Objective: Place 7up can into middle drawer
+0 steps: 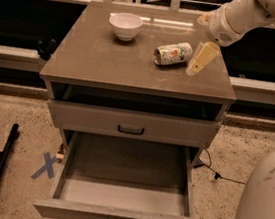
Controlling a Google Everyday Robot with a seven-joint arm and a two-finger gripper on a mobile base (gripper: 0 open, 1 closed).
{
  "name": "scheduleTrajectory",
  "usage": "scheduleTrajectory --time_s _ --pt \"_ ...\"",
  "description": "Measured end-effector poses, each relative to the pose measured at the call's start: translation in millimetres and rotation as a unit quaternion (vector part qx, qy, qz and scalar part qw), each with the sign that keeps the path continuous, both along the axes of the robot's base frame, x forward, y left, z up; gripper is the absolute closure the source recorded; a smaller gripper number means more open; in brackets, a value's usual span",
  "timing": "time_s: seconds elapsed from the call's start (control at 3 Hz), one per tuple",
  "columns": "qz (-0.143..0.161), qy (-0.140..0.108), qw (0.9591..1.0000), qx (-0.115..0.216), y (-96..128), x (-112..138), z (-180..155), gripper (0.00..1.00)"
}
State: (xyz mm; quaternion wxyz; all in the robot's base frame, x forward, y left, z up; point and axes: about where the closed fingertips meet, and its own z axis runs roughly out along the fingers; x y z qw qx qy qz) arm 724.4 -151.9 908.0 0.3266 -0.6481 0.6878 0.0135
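Seven items, largest first.

1. Counter (pixel 98 61): flat brown top that carries the small things. Risk: the right and front edges are near the can, and a sideways nudge could likely roll it off.
2. Open drawer (pixel 123 198): pulled out low at the front, floor bare, well below the counter top. Risk: a slack grip on the long way down could drop the can onto the floor or the drawer rim.
3. Arm (pixel 240 16): white, enters from the upper right and slopes down and left, with the wrist over the back right corner of the counter.
4. Shut drawer front (pixel 175 129): sits above the open one. Risk: a low carry could strike it.
5. Bowl (pixel 125 25): white, upright, apart from the can on its right. Risk: a rolling can could reach it.
6. Can (pixel 173 53): lies on its side on the counter, not in the drawer and not yet gripped.
7. Hand (pixel 194 67): pale yellow, angled down and left, just beside the can's right end. It is open, not clenched, but whether it is in contact with the can is unclear.
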Motion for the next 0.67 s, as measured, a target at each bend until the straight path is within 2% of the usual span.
scheduleTrajectory --time_s 0.33,0.67 --pt "0.001 -0.009 0.9999 0.011 6.0 23.5 -16.0 0.00" --pt "-0.001 -0.008 0.9993 0.036 15.1 47.2 -35.2 0.00"
